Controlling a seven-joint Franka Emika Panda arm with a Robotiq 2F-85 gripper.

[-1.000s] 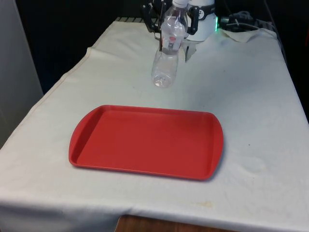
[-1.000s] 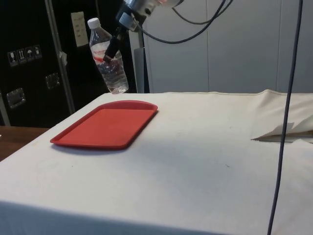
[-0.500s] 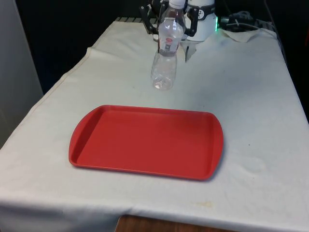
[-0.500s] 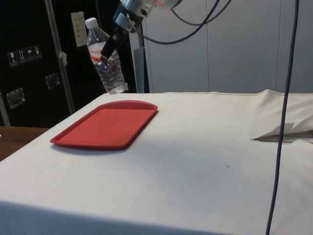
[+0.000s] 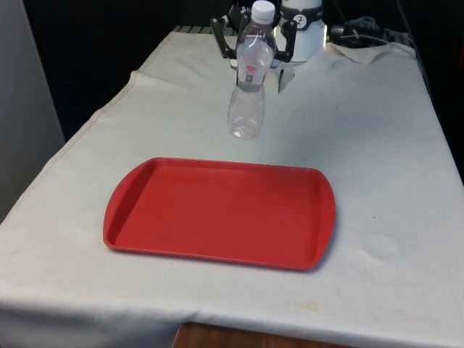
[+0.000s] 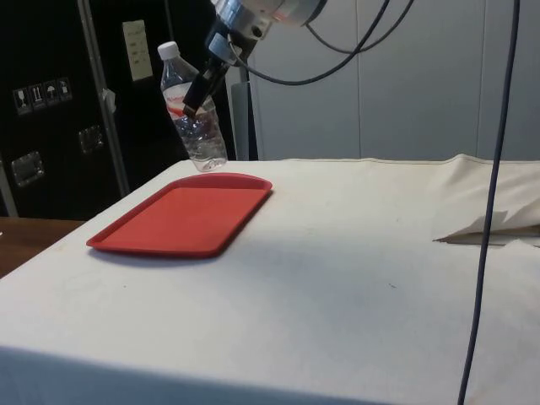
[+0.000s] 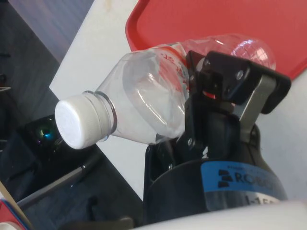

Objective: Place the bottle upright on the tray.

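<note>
A clear plastic bottle [image 5: 248, 81] with a white cap and a red-printed label hangs in the air past the far edge of the red tray [image 5: 217, 210]. It is nearly upright, cap up and leaning a little. My gripper [image 5: 254, 61] is shut on the bottle's upper body near the label. In the side view the bottle [image 6: 192, 110] hangs over the tray's [image 6: 181, 215] far end, its base a short way above it, with the gripper [image 6: 197, 97] on its label. The wrist view has the bottle [image 7: 144, 96] between the fingers [image 7: 225, 84] and the tray [image 7: 216, 19] beyond.
White cloth covers the table, and open cloth lies around the tray on all sides. A rumpled fold of cloth [image 5: 366, 47] lies at the far end on the front view's right. A dark cable [image 6: 488, 211] hangs down in the side view.
The gripper has carried the bottle slightly down and towards the tray. The bottle now stands a little more upright. The grip on it is unchanged.
</note>
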